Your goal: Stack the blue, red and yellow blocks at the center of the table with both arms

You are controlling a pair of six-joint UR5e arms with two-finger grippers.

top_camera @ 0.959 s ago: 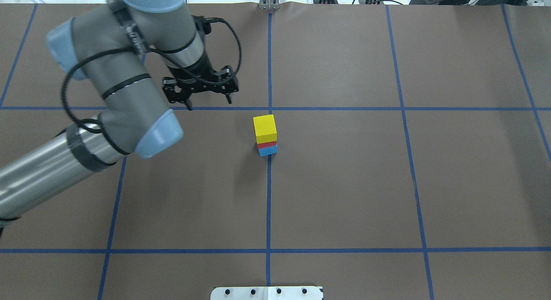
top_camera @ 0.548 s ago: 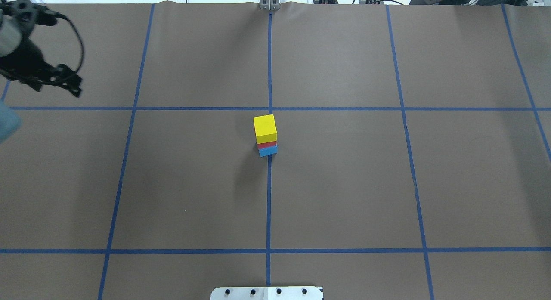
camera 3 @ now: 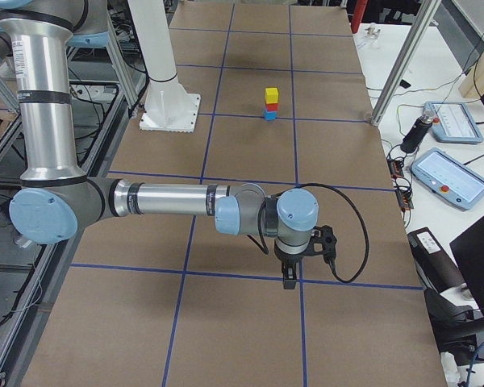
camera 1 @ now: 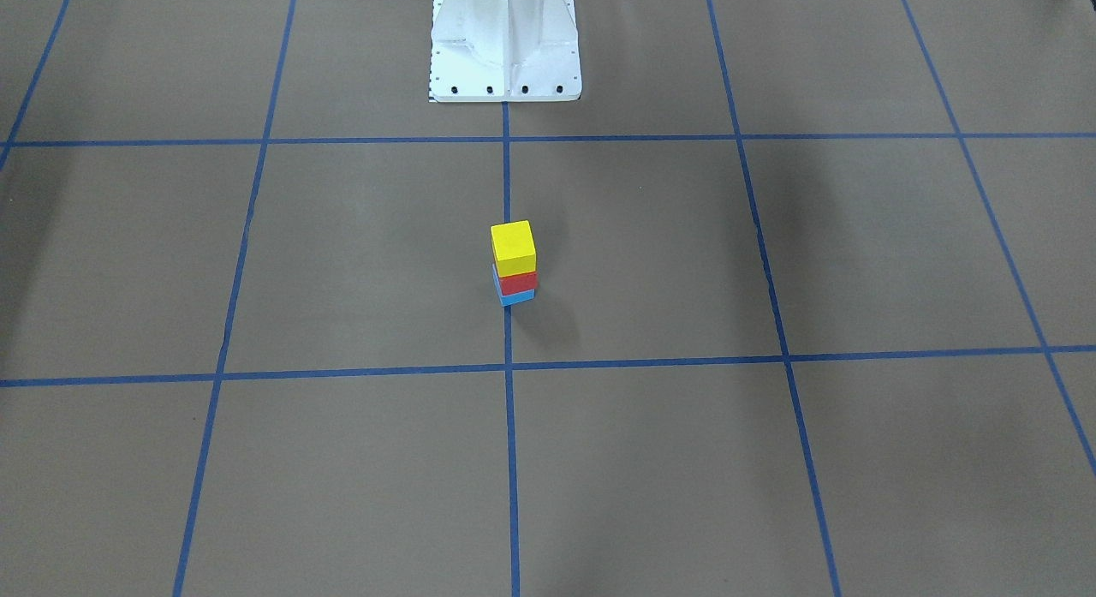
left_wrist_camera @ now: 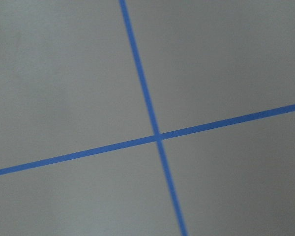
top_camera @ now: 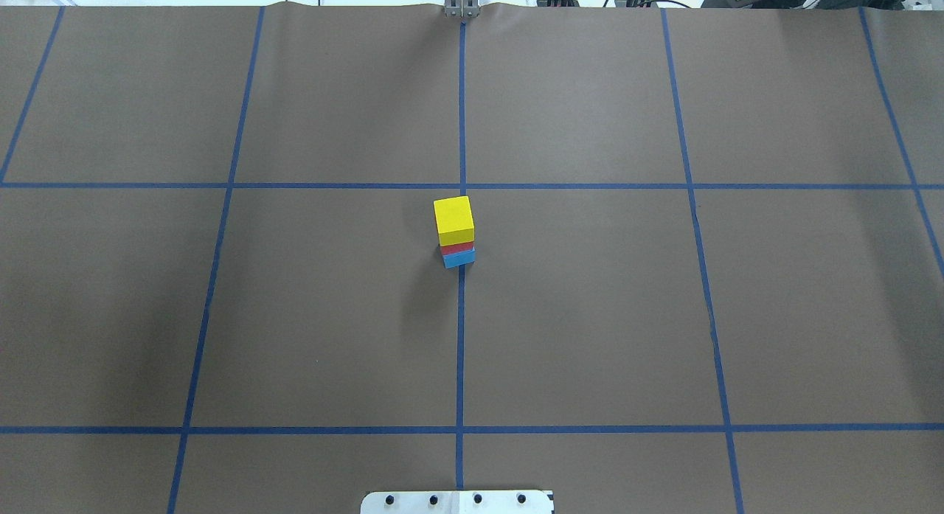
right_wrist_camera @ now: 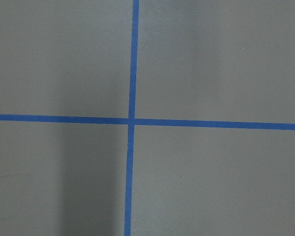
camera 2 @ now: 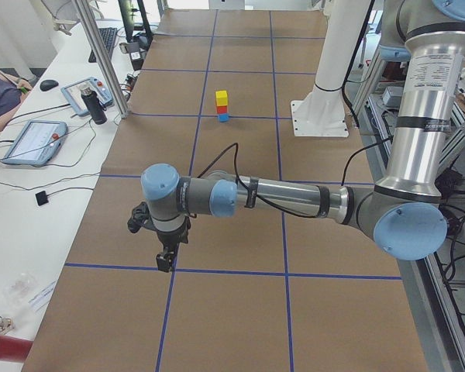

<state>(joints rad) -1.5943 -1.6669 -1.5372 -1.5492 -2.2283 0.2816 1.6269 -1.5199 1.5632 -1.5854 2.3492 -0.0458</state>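
Note:
A yellow block sits on a red block, which sits on a blue block, as one stack at the table's centre; the stack also shows in the front view. Nothing touches it. My left gripper shows only in the exterior left view, pointing down over the table's left end, far from the stack. My right gripper shows only in the exterior right view, over the right end. The left one is open; I cannot tell whether the right one is open or shut. The wrist views show only brown paper and blue tape.
The white robot pedestal stands at the table's robot side. Blue tape lines grid the brown paper. Control tablets and cables lie on the white bench along the operators' side, with aluminium posts there.
My left arm has pulled back from beside the stack to the left and out of the overhead view. The stack has not moved.

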